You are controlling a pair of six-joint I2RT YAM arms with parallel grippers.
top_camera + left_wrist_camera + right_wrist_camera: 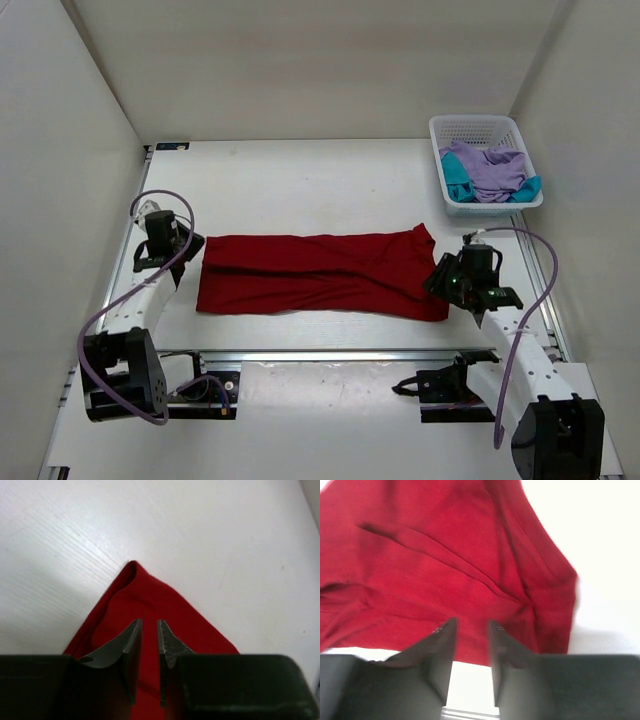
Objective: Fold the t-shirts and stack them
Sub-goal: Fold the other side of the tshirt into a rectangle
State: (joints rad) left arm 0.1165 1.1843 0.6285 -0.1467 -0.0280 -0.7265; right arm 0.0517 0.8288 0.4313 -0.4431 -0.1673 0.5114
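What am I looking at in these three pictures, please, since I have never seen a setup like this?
These are two robot arms bolted to the near edge of a white table. The wide picture comes from a fixed camera above and behind them: the left arm on the left, the right arm on the right. The other two come from small cameras on each wrist, looking past that arm's own fingers. A dark red t-shirt lies across the table in a long band. The left fingers hover over one end corner, the right fingers over the other end; both pairs stand apart and hold nothing. At the far right a white basket holds a lavender t-shirt and a teal t-shirt.
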